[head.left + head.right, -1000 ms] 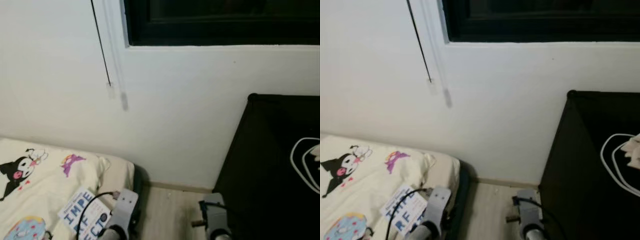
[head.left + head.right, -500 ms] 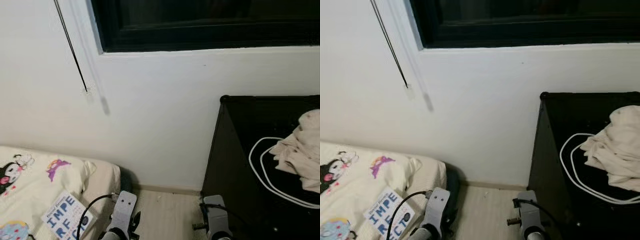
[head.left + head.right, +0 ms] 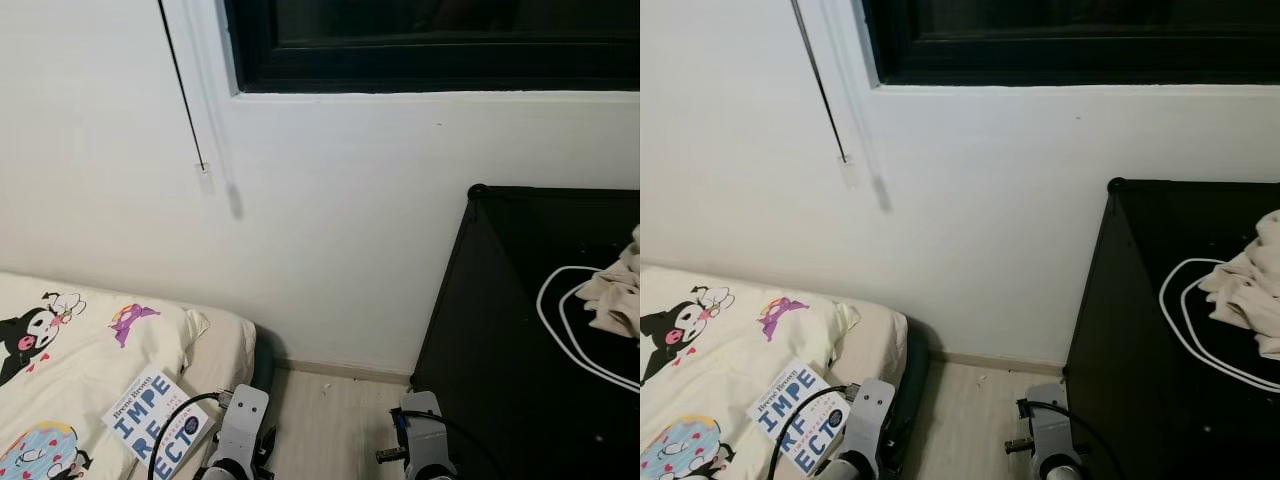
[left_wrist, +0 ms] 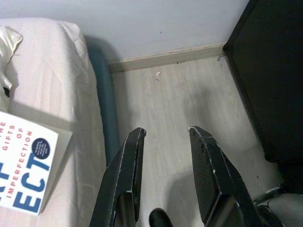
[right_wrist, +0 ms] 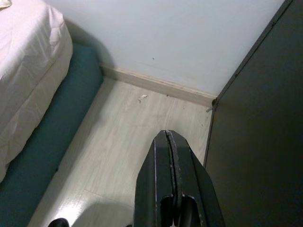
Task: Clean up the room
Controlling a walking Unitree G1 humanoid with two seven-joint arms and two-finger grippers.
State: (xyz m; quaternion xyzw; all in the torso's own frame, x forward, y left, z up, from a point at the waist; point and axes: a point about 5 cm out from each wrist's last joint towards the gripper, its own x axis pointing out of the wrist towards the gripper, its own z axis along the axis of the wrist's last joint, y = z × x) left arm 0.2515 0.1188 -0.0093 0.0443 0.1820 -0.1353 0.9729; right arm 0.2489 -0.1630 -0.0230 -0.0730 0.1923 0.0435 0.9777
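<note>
Book (image 3: 152, 423) lies on the near-left bed (image 3: 215, 350), just left of the released left gripper (image 4: 165, 135); the right gripper (image 5: 169, 142) is clenched empty. Turning here could clip the black cabinet (image 3: 500, 330). Head views alone show its white cable (image 3: 1185, 320) and cream cloth (image 3: 1250, 295).

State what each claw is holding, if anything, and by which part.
Nothing is held. The left claw is open over bare floor; the right claw is shut on nothing, also above the floor.
</note>
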